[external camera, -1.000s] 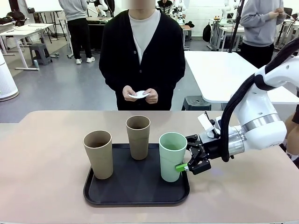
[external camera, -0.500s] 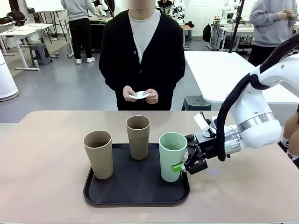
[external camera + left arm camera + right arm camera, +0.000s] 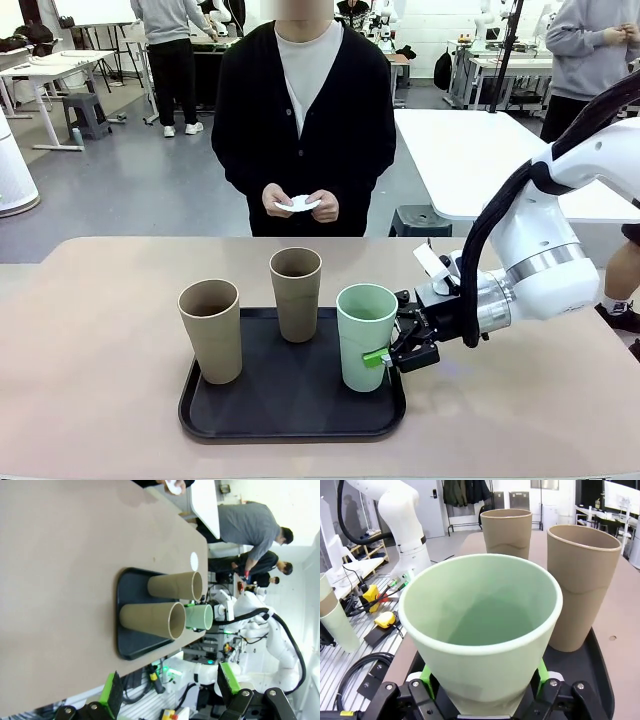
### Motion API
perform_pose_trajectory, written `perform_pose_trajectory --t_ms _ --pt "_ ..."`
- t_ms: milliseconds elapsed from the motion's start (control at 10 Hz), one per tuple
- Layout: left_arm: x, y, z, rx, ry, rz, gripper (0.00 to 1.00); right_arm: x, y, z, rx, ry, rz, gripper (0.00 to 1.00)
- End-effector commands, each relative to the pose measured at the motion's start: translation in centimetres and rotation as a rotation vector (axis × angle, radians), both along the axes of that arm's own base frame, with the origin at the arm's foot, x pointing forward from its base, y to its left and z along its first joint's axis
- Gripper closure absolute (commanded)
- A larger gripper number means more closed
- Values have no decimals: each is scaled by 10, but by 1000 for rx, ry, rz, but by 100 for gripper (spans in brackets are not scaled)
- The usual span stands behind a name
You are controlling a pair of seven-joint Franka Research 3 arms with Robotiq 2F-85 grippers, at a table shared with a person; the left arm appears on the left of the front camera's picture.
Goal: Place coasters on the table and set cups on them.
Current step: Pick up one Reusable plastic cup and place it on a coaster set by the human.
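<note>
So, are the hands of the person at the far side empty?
No, the person's hands hold thin white coasters between them in front of the body.

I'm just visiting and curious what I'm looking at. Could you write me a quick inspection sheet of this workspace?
Surface: beige table, carrying a black tray.
Job's things: mint green cup, left tan cup and rear tan cup upright on the tray; white coasters in the person's hands, one already on the table.
Clutter: nothing seen.
Grippers: right gripper shut on the mint green cup; left gripper open, empty.
Cables: black hose along the right arm; loose cables below the table's side.
Surroundings: white-topped table, people behind.
</note>
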State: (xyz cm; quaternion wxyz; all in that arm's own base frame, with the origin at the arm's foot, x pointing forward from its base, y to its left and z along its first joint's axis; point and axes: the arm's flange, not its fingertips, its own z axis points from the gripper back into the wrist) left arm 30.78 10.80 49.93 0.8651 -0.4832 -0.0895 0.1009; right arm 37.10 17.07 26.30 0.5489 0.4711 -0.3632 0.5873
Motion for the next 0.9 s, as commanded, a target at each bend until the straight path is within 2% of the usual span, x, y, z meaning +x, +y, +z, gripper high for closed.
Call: perform_pose_trajectory --t_ms 0,200,300,400,600,800 --pt "0 1 0 -11 -9 0 0 6 1 -2 36 2 -19 100" --pt "0 1 0 -11 -9 0 0 5 0 0 24 -6 -37 100" --pt "0 1 0 -11 -9 0 0 1 -2 9 21 3 -35 35" --pt "0 1 0 -11 -9 0 0 -7 -8 31 40 12 -26 35" --pt "0 1 0 -11 -9 0 0 -32 -28 93 32 -17 -26 35" --pt "0 1 0 -11 -9 0 0 -52 -40 142 27 -39 -55 35"
